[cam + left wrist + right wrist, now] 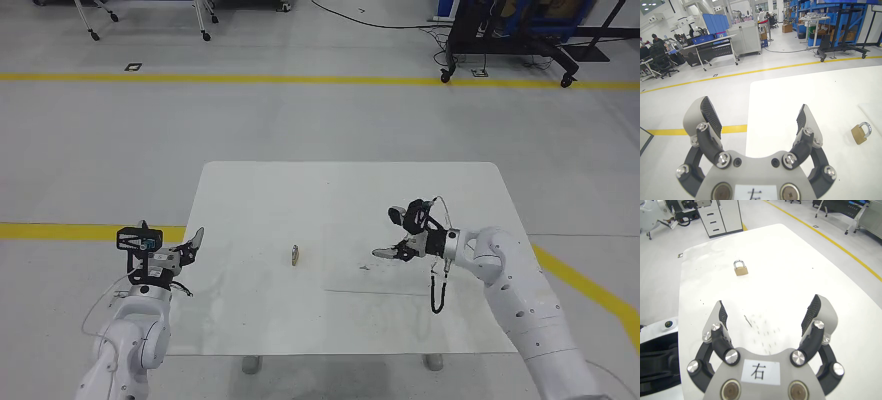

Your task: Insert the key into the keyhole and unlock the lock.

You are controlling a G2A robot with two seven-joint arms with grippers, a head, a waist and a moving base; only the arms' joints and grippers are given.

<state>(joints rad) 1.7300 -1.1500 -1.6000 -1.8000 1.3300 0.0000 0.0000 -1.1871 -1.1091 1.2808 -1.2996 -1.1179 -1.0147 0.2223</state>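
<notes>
A small brass padlock [295, 255] with a silver shackle lies near the middle of the white table [350, 190]. In the right wrist view the padlock [740, 268] is well ahead of my right gripper [768, 303]. That gripper is open, low over the table. A thin dark key [748, 320] lies flat between its fingers, nearer one of them. From above, the key [365, 267] sits just off the right gripper [390, 233]. My left gripper [754, 106] hangs open and empty over the table's left edge [178, 248], with the padlock [860, 133] off to its side.
Faint scuff marks [766, 332] dot the tabletop around the key. The table's left edge [748, 113] runs under the left gripper, with bare floor and yellow floor lines [300, 78] around. Carts and racks [510, 35] stand far behind.
</notes>
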